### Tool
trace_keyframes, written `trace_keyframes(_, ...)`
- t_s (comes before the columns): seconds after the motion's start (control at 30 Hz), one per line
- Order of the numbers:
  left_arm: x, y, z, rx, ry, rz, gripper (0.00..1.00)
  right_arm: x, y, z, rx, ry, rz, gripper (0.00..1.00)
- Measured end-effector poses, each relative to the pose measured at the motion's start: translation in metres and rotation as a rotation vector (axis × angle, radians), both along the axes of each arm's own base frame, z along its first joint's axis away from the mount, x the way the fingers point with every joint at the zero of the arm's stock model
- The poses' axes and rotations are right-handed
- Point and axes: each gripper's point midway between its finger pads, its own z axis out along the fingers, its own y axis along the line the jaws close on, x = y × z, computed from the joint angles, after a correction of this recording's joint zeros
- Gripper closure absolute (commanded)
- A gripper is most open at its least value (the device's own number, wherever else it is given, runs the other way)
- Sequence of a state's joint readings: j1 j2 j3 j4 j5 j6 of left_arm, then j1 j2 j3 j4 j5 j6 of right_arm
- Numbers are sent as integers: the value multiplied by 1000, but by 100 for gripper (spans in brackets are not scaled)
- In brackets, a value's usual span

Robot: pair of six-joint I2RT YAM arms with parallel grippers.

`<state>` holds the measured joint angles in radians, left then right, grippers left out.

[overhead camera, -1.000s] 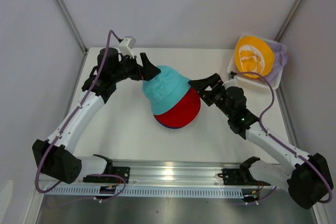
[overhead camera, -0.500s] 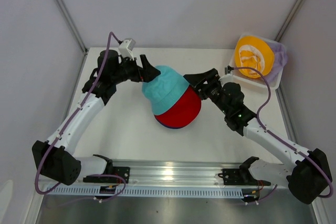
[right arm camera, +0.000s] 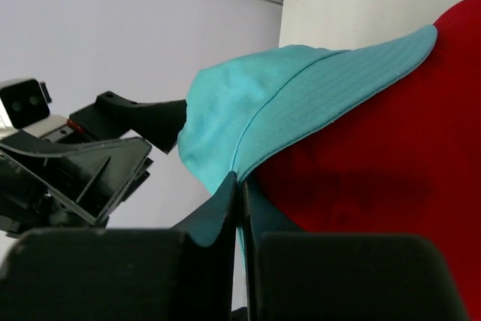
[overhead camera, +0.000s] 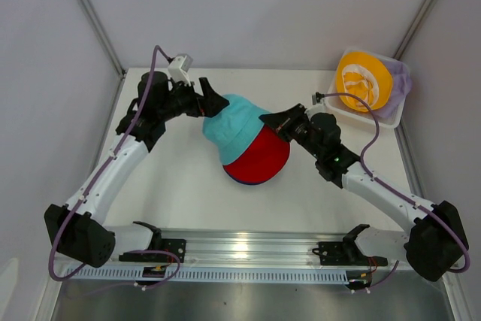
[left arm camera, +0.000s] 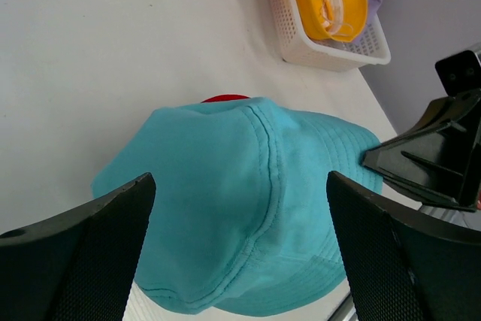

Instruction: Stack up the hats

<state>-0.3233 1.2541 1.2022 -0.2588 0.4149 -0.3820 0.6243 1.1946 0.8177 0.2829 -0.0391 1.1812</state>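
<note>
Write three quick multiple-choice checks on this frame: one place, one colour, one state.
1. Under the teal hat: A the red hat; B orange; C black.
2. The yellow hat lies: A on the teal hat; B in the white basket; C on the floor.
3. The right jaws are: A wide open; B shut on nothing; C shut on the teal hat's brim.
Answers: 1A, red shows below the teal brim; 2B, basket walls surround it; 3C, right wrist view shows teal fabric pinched.

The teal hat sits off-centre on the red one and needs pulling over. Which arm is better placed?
Likely right. The right gripper is shut on the teal hat at its brim, over the red hat; the left gripper stands open around the crown, holding nothing.
</note>
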Motion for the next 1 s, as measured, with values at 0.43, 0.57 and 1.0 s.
trace_keyframes(0.43,23,78,-44,-131,154,365,0,-14,9,38,96,-168,114,100)
trace_keyframes(0.57,31,106,-55,-219,177,472,0,-21,6,41,118,-231,145,100)
trace_keyframes(1.0,36,94,-113,-383,348,450,14,-40,-39,0,87,-327,148,100)
